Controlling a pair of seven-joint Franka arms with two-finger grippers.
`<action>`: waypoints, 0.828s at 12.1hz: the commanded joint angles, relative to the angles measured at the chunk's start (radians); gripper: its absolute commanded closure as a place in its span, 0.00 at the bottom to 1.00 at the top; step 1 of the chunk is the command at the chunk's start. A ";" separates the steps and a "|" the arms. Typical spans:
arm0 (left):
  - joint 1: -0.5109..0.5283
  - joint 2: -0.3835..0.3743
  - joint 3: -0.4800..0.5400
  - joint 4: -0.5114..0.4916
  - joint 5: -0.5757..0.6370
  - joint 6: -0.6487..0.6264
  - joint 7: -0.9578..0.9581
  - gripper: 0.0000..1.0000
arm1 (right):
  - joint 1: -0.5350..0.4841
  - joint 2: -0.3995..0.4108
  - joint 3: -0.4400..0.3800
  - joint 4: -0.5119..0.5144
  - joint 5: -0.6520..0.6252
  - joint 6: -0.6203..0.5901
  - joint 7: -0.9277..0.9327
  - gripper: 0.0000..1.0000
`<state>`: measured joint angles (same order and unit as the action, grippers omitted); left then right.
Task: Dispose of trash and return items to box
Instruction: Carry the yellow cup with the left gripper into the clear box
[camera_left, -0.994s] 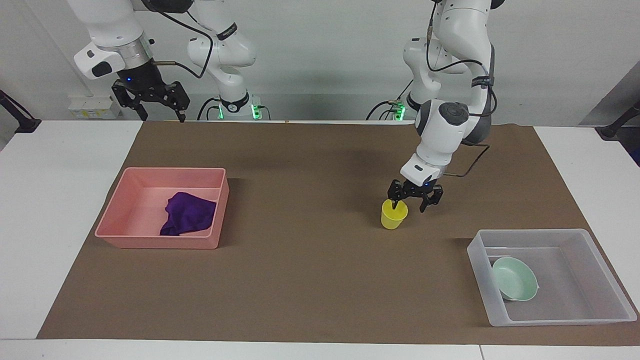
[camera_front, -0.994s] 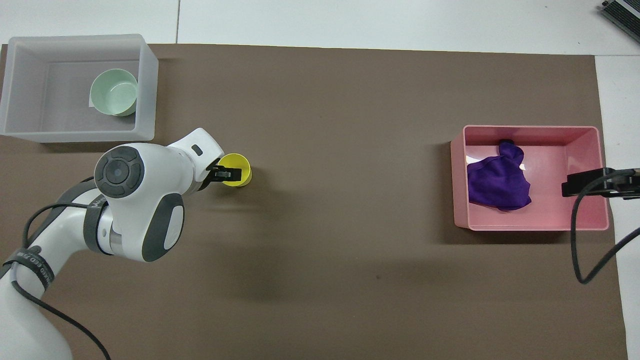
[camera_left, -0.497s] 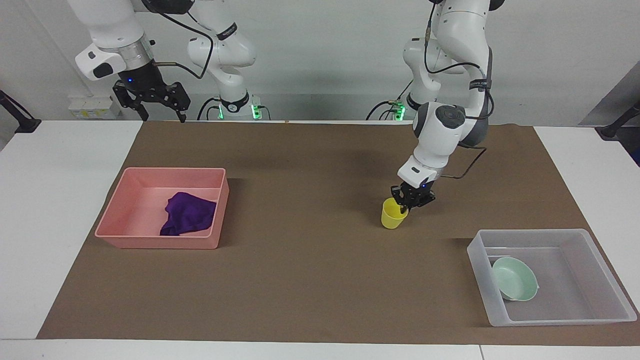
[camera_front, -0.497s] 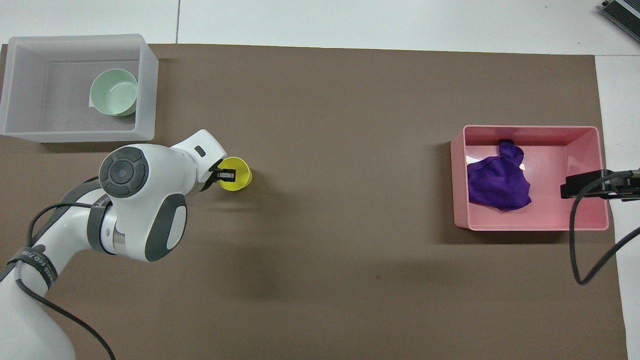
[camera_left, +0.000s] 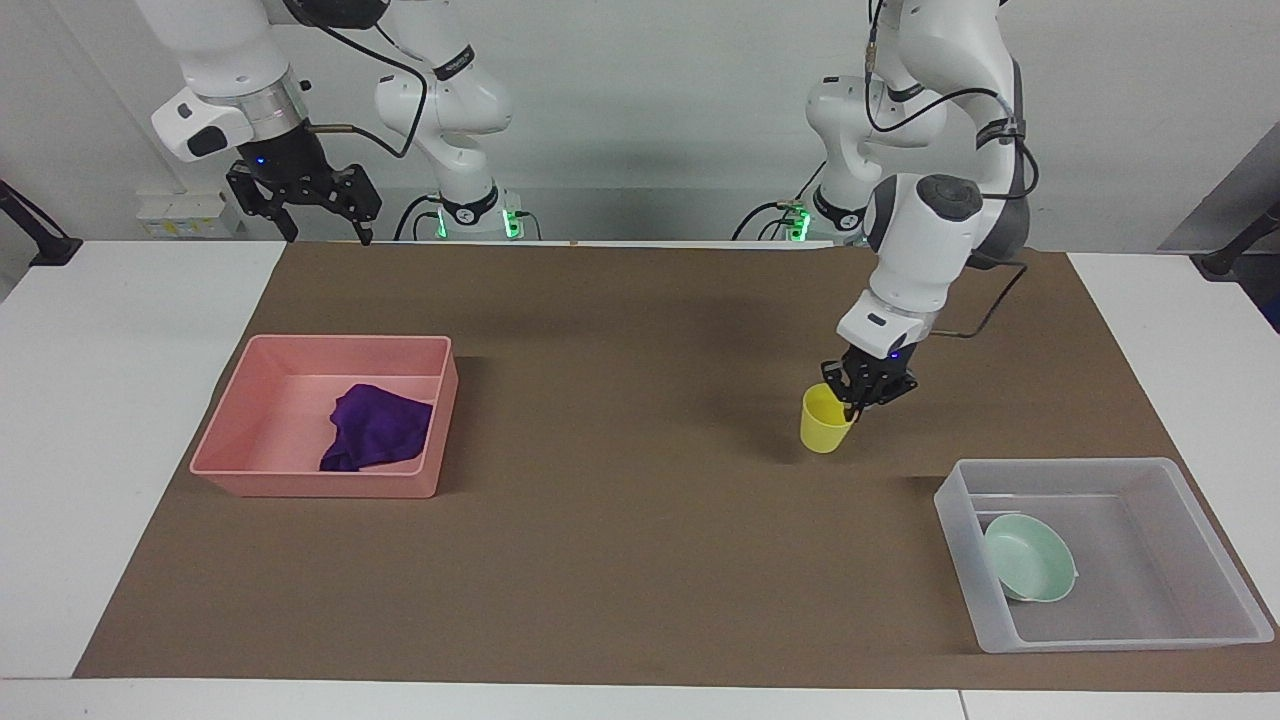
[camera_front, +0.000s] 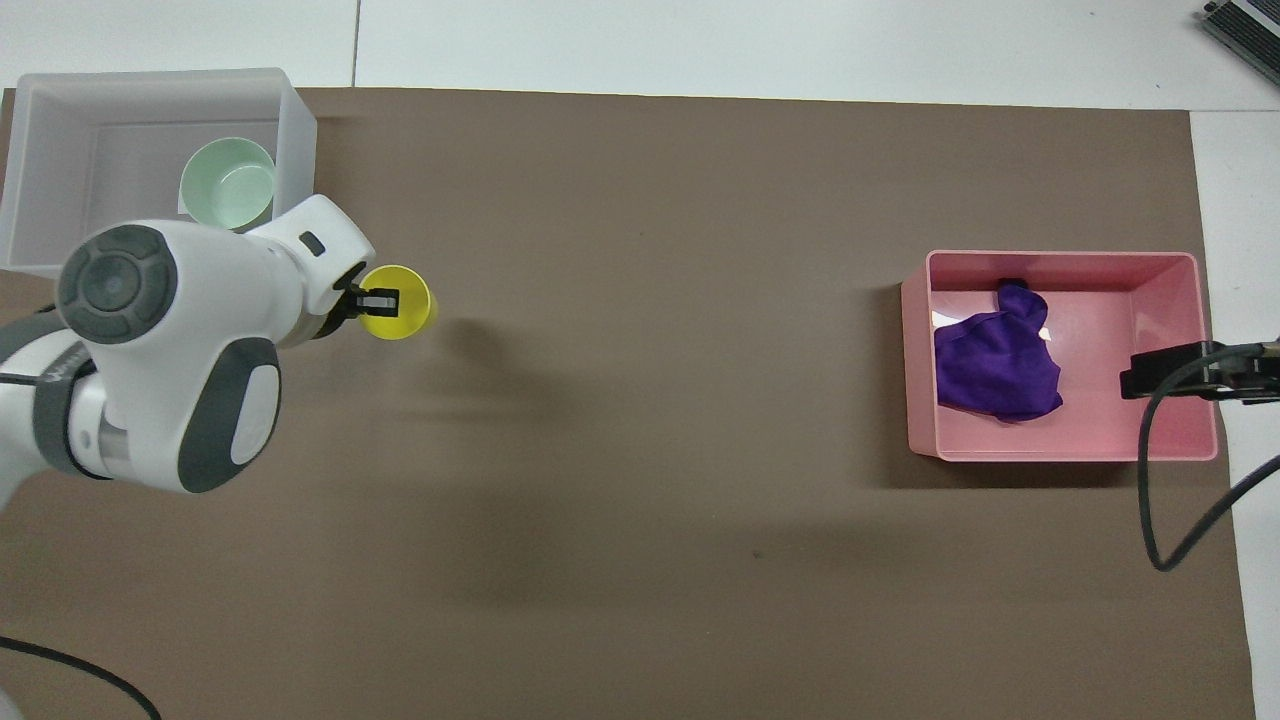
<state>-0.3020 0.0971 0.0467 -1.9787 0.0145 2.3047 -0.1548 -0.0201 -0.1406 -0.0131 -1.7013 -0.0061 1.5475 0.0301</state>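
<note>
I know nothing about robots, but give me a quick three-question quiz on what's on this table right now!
1. True or false: the purple cloth lies in the pink tray.
2. What lies in the translucent box? A) yellow cup B) green bowl C) nothing
3. Fill in: the left gripper is shut on the rim of the ____.

Key:
1. True.
2. B, the green bowl.
3. Yellow cup; the right gripper waits, fingers open.

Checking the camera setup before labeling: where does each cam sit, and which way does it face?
Facing view: high across the table, looking at the robots; both arms show in large part, bases at top, left gripper shut on yellow cup, right gripper open, waiting.
Overhead view: above the robots' end, looking steeply down; left arm from bottom left, right gripper only partly.
Shared: cup, pink tray, translucent box, half a turn apart.
</note>
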 joint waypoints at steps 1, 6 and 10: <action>0.079 0.042 -0.005 0.125 0.033 -0.065 0.038 1.00 | -0.009 -0.028 0.002 -0.031 0.012 0.009 0.005 0.00; 0.295 0.111 -0.007 0.251 0.018 -0.044 0.256 1.00 | -0.009 -0.028 0.002 -0.032 0.012 0.008 0.005 0.00; 0.366 0.182 -0.007 0.270 -0.076 0.068 0.304 1.00 | -0.009 -0.028 0.004 -0.032 0.012 0.008 0.005 0.00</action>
<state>0.0601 0.2253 0.0517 -1.7392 -0.0358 2.3269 0.1331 -0.0201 -0.1438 -0.0131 -1.7045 -0.0061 1.5475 0.0302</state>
